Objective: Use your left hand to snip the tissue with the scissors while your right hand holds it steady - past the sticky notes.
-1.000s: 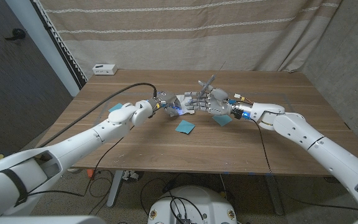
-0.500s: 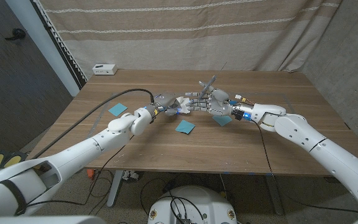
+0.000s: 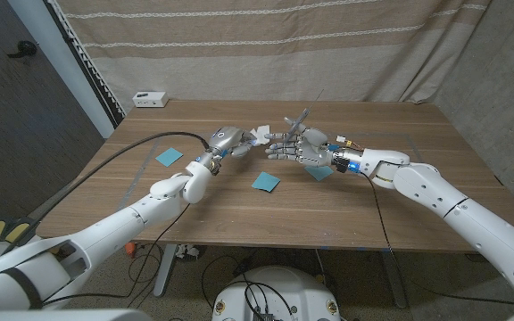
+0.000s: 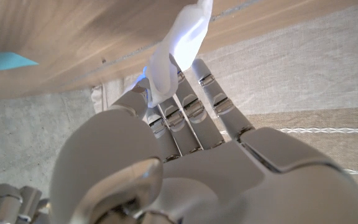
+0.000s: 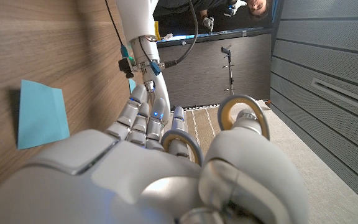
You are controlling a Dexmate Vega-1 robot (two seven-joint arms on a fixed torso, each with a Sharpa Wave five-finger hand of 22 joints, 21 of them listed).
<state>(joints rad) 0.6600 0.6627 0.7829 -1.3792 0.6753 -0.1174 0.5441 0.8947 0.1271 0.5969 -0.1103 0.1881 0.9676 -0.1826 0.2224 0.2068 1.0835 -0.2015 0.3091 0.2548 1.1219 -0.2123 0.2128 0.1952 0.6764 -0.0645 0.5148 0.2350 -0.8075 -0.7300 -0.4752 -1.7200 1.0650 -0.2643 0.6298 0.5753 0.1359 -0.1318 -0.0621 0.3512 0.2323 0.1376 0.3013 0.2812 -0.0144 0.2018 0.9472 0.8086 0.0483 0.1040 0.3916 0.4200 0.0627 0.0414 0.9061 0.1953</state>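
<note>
Left hand [image 3: 228, 139] holds tissue [image 3: 259, 134] (right hand [image 3: 294, 144] scissors [image 3: 298, 119]).

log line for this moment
left hand: holds tissue | right hand: holds scissors | hands apart | sticky notes on table

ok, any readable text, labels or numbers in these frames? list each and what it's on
No readable text in any view.
White box at the table's far left: dark marks on its front, too small to read.
Blue sticky notes: blank.
Tissue in the left hand: no print.
Right hand and its scissors: no legible marking.
</note>
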